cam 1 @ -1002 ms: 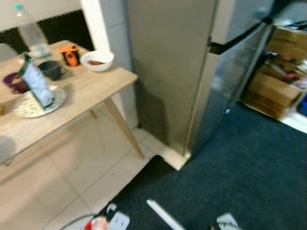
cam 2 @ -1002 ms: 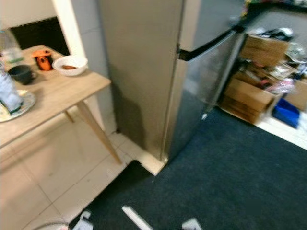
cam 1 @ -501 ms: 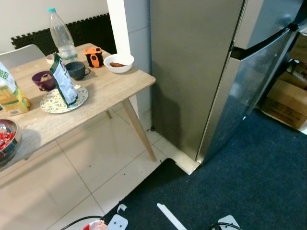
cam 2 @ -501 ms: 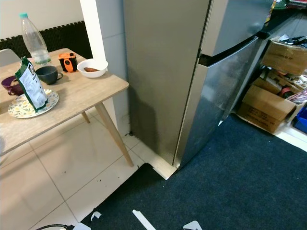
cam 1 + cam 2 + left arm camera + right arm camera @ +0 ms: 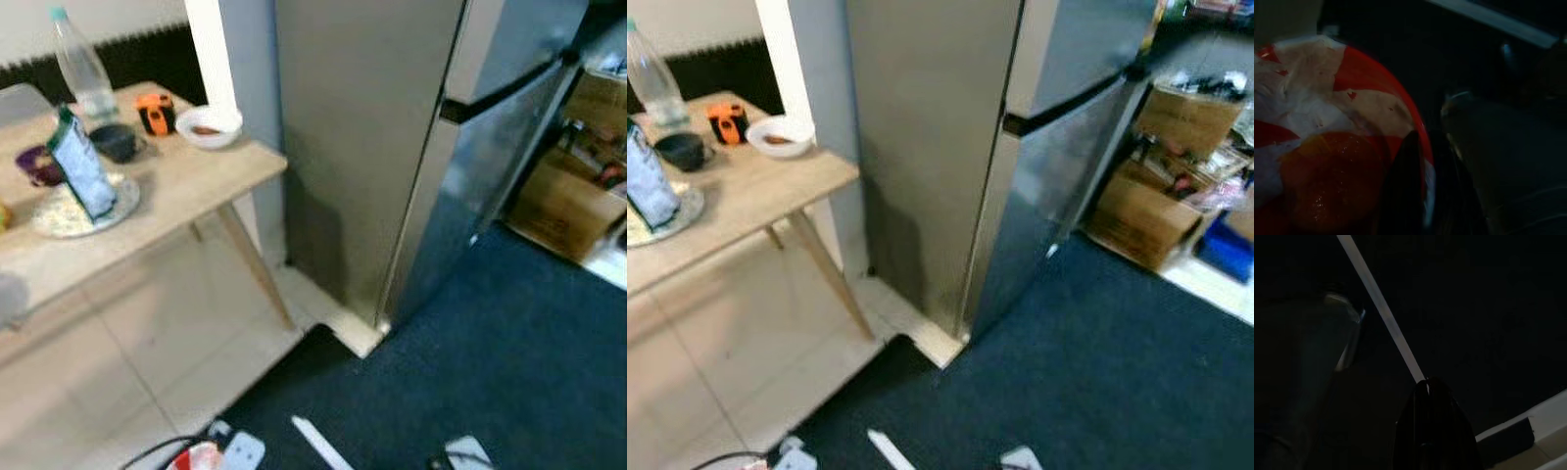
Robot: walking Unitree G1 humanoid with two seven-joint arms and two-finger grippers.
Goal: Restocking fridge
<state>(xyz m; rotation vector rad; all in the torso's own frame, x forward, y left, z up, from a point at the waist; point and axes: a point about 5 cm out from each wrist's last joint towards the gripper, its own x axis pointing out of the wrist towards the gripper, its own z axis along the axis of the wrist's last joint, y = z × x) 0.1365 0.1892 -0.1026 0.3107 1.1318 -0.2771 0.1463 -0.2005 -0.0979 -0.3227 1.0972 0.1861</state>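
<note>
On the left, a wooden surface [image 5: 186,181] carries a clear water bottle [image 5: 80,70], a dark cup [image 5: 118,142], an orange toy [image 5: 153,113], a white bowl [image 5: 208,125] and a patterned plate [image 5: 69,211] with a snack bag [image 5: 80,166] standing upright on it. Low down, the left end effector [image 5: 1422,186] hangs near the floor, its two black fingers drawn close together on the rim of a red-and-white bowl [image 5: 1322,161]; the bowl [image 5: 201,457] also peeks in at the head view's lower edge. To the right, the steel fridge [image 5: 411,147] stands upright, its long axis vertical, both doors shut, its front turned toward the dark carpet [image 5: 509,362]. The right end effector [image 5: 1430,431] hangs low in deep shade, fingers pressed together around nothing. Furthest right sit cardboard boxes [image 5: 1156,196].
</note>
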